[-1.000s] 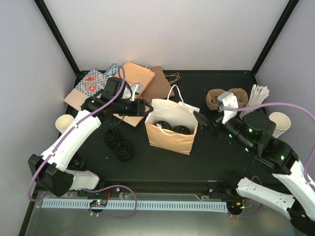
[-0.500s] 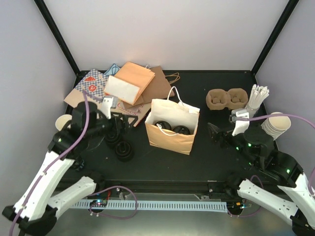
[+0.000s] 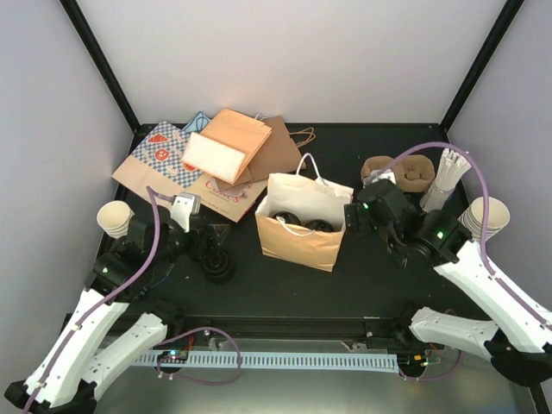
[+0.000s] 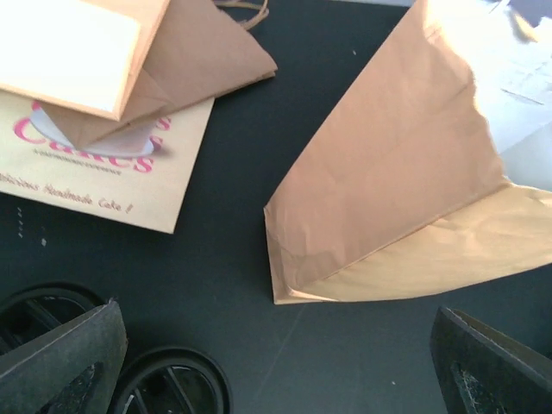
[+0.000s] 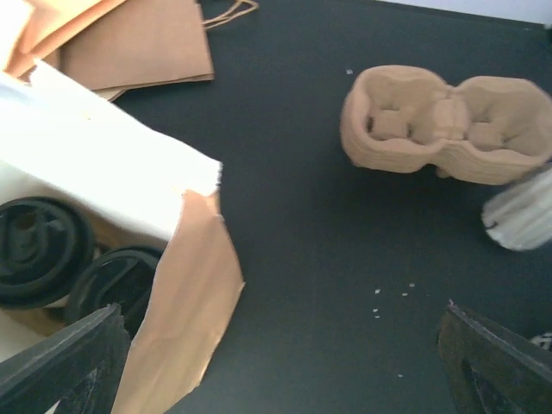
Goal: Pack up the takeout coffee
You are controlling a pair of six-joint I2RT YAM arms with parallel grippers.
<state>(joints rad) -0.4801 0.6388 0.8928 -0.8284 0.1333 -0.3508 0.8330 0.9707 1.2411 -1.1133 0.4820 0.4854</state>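
Overhead view: an upright paper bag [image 3: 297,240] stands mid-table [image 3: 371,285], with two lidded cups [image 3: 285,221] inside and their black lids showing. The left gripper [image 3: 210,240] hovers at the bag's nine o'clock, jaws wide apart and empty, just beside loose lids [image 3: 218,266]. The right gripper [image 3: 352,216], equally spread and empty, sits close to the bag's three o'clock edge, and a pulp carrier [image 3: 416,172] lies at two o'clock. Left wrist view: the bag's wall fills two o'clock. Right wrist view: the cups are at eight o'clock and the carrier at two. Likely risk: the right gripper snags the thin rim and tips the bag, toppling the cups.
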